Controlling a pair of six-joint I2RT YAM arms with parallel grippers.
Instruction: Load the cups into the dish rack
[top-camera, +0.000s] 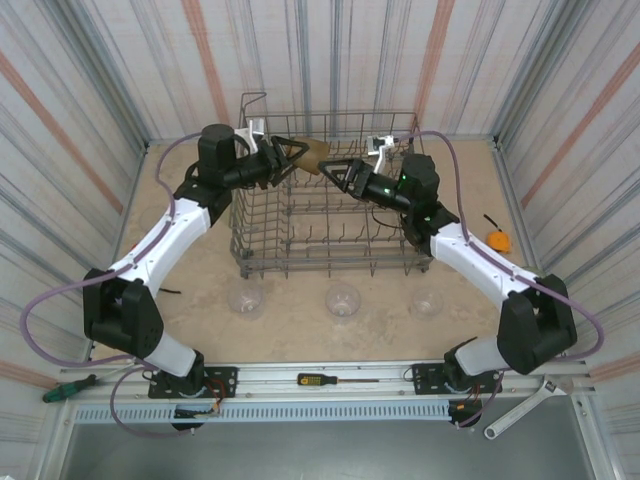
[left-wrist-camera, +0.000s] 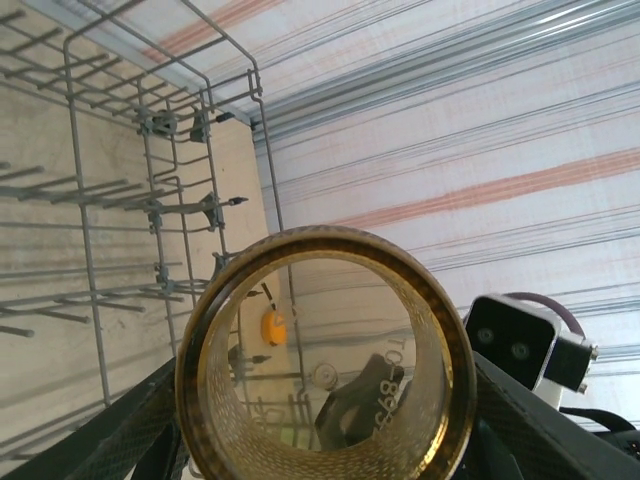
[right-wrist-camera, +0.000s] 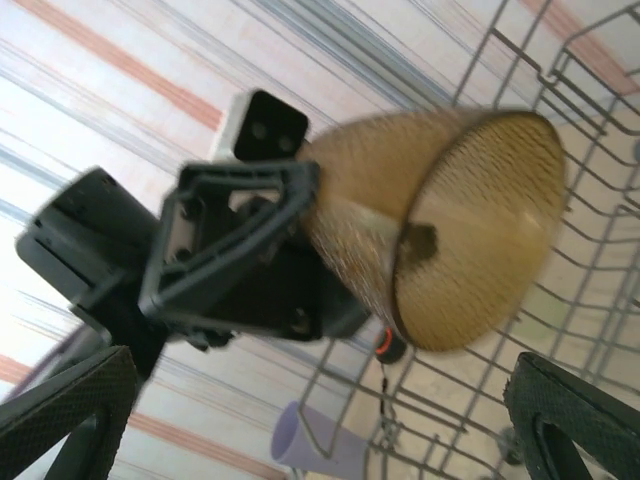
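An amber-brown cup (top-camera: 315, 153) hangs sideways over the back of the grey wire dish rack (top-camera: 325, 215), and my left gripper (top-camera: 298, 151) is shut on it. In the left wrist view the cup's base faces the camera between the dark fingers (left-wrist-camera: 130, 425). My right gripper (top-camera: 328, 169) stands open just right of the cup, its fingers (right-wrist-camera: 75, 415) wide apart near the cup's mouth (right-wrist-camera: 470, 230). Three clear cups (top-camera: 246, 298) (top-camera: 343, 298) (top-camera: 427, 302) sit on the table in front of the rack. A lavender cup (right-wrist-camera: 315, 445) lies beyond the rack wires.
A small orange round object (top-camera: 498, 240) lies right of the rack. A screwdriver (top-camera: 320, 379), a green-handled tool (top-camera: 65, 388) and a wrench (top-camera: 525, 410) lie along the near rail. Striped walls close in the table on three sides.
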